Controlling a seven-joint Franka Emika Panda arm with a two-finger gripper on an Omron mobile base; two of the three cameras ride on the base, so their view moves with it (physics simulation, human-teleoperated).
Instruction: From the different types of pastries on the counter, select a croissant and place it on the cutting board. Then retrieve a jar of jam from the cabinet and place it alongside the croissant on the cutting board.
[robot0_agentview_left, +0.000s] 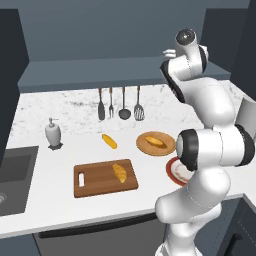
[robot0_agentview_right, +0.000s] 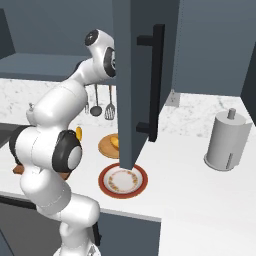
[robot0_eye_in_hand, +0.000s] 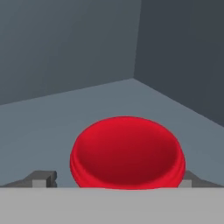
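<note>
Gripper (robot0_eye_in_hand: 116, 181) inside the cabinet (robot0_eye_in_hand: 65, 52), fingertips (robot0_eye_in_hand: 43, 178) spread to either side of the jar of jam (robot0_eye_in_hand: 127, 153); contact with the jar not discernible, so grasp state undetermined. Jar resting on the cabinet floor near the back corner, red lid uppermost. Probably rigid, light, smooth-sided and breakable; best gripped across the body below the lid rim. Farther out, croissant (robot0_agentview_left: 119, 172) lying on the cutting board (robot0_agentview_left: 95, 182), on the counter (robot0_agentview_left: 60, 145).
</note>
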